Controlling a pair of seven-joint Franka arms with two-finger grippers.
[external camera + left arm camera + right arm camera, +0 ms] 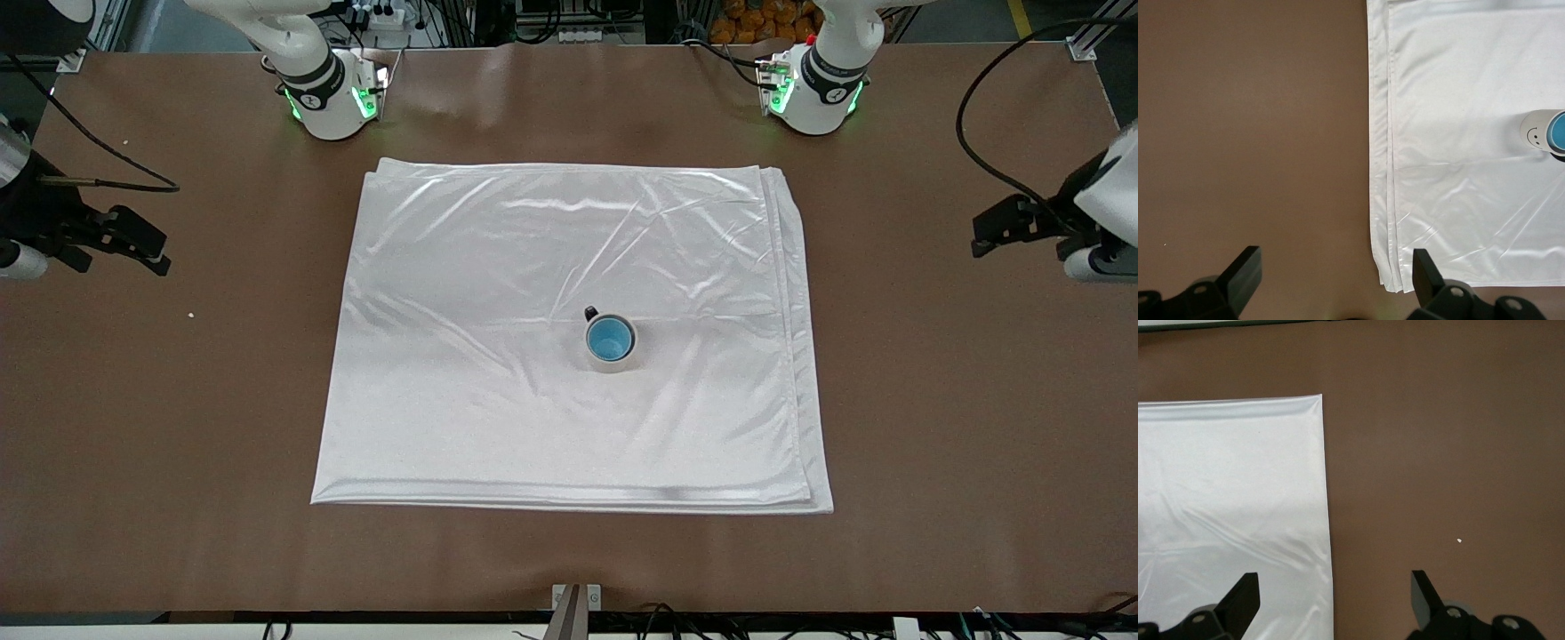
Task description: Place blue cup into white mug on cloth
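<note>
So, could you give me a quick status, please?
Left gripper and right gripper open, empty, off the cloth. Cup inside mug. Nothing obstructing.

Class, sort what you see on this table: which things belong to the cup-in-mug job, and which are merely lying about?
Job: blue cup, sitting inside the white mug; cloth under them.

Lying about: a white crumb on the table toward the right arm's end.
</note>
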